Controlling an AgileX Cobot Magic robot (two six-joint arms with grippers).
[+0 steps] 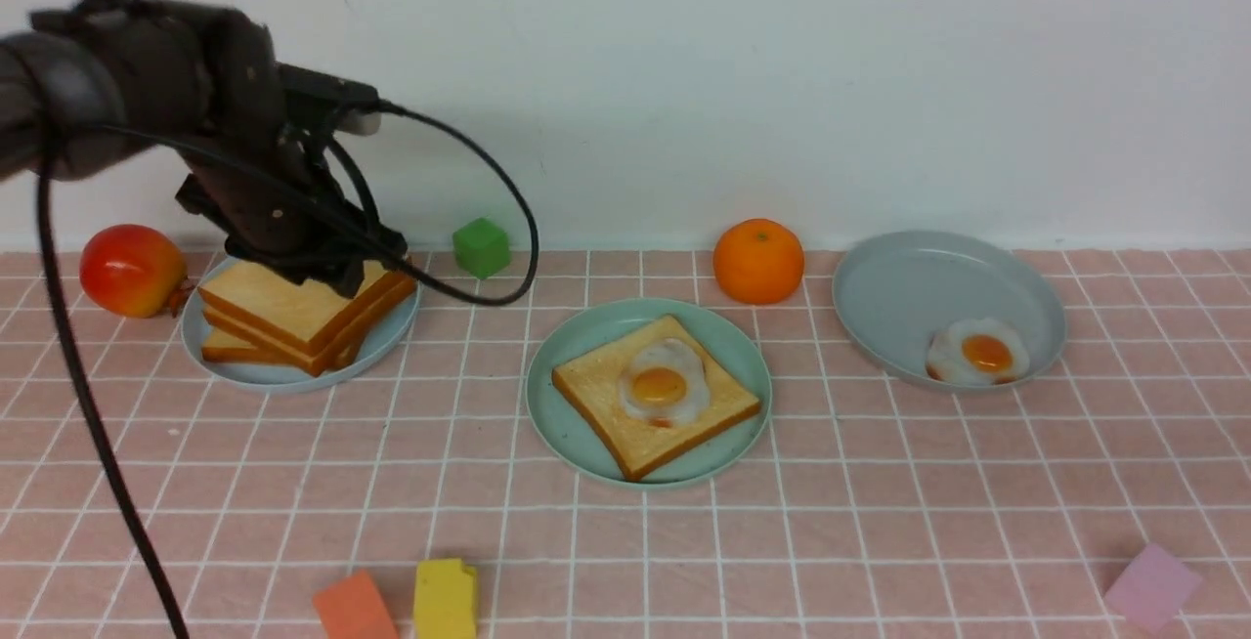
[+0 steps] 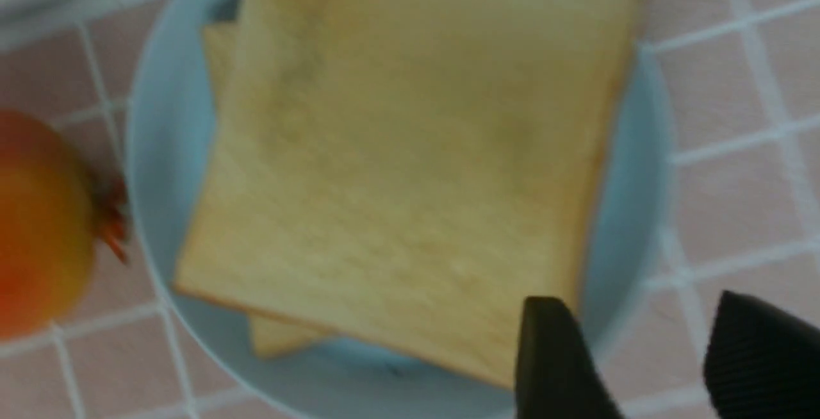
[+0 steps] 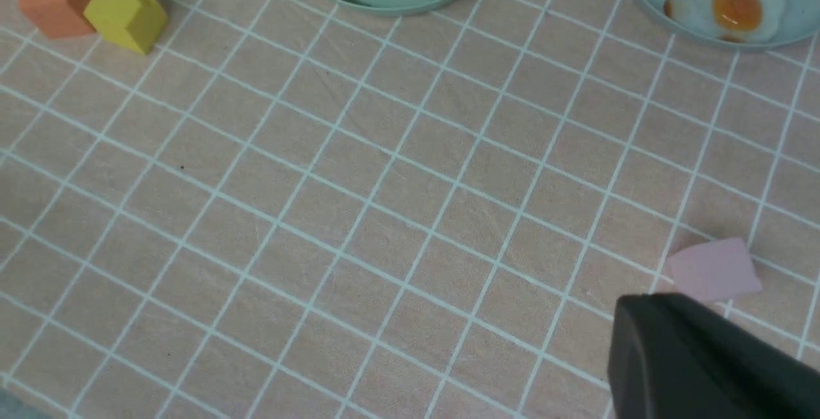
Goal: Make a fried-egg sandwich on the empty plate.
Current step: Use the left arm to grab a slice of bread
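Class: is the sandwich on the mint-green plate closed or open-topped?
Open-topped: the fried egg lies uncovered on one toast slice on the mint-green plate.

a lab test bench: robot arm, toy egg, pink gridded cloth.

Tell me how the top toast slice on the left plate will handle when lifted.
The top toast slice probably stays stiff: its edges run straight where it overhangs the slices beneath. Thin and flat, it is likely light. Lying loose on them, it may slide if the open left pincer nudges it.
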